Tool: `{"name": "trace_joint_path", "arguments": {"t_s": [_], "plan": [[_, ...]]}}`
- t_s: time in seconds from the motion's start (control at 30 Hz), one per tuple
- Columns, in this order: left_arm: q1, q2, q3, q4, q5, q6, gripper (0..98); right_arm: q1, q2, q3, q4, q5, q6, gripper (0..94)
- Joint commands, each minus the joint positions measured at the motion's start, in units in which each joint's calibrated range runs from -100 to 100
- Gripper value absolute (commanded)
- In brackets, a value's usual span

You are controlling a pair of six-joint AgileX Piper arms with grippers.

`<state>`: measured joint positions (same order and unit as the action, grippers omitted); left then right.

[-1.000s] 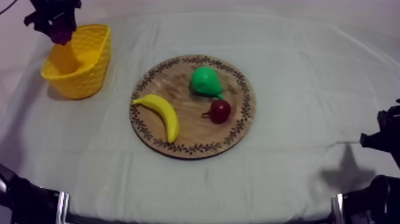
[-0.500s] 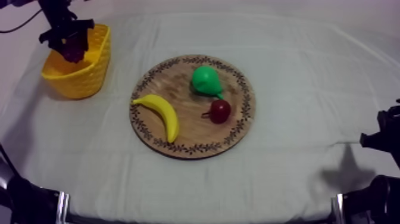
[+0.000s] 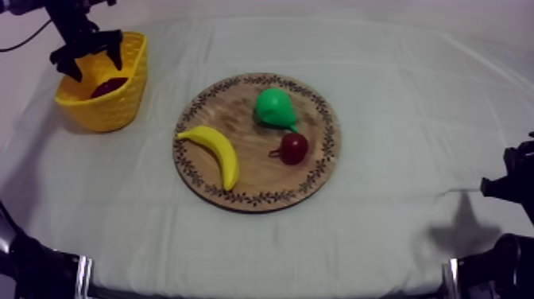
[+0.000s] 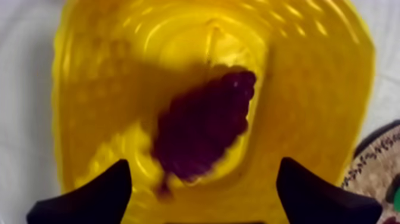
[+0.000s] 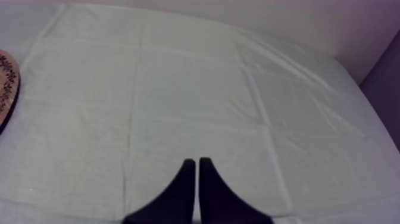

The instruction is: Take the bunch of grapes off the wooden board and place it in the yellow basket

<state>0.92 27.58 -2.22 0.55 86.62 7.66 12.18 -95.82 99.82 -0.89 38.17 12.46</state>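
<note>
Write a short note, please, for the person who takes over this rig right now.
Left gripper: jaws open and empty, over the yellow basket.
Right gripper: jaws shut on nothing, high over the cloth.
Bunch of grapes lies inside the basket.
Banana, pear and small red fruit are on the wooden board.
Done: grapes placed.
Left: probably only to pull the left arm back.

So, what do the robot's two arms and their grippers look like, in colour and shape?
The left arm and right arm are black, each with a pale band. The left gripper and right gripper each have two plain black fingers, tapering to blunt tips.
</note>
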Motion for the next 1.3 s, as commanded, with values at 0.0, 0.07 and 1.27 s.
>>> {"name": "trace_joint_path", "arguments": {"t_s": [0.0,0.07,1.27], "plan": [[0.27,-5.20,2.52,-0.02,-0.61,-0.06,79.9,0.00,-0.02,-0.05,-0.01,-0.03,0.02,0.3],[0.60,-9.53,4.90,-0.11,-1.12,-0.01,71.0,0.00,-0.02,-0.05,-0.01,-0.03,0.02,0.3],[1.41,-92.76,79.51,10.43,-44.40,-16.04,0.0,0.00,-0.02,-0.05,-0.01,-0.03,-0.03,0.3]]}}
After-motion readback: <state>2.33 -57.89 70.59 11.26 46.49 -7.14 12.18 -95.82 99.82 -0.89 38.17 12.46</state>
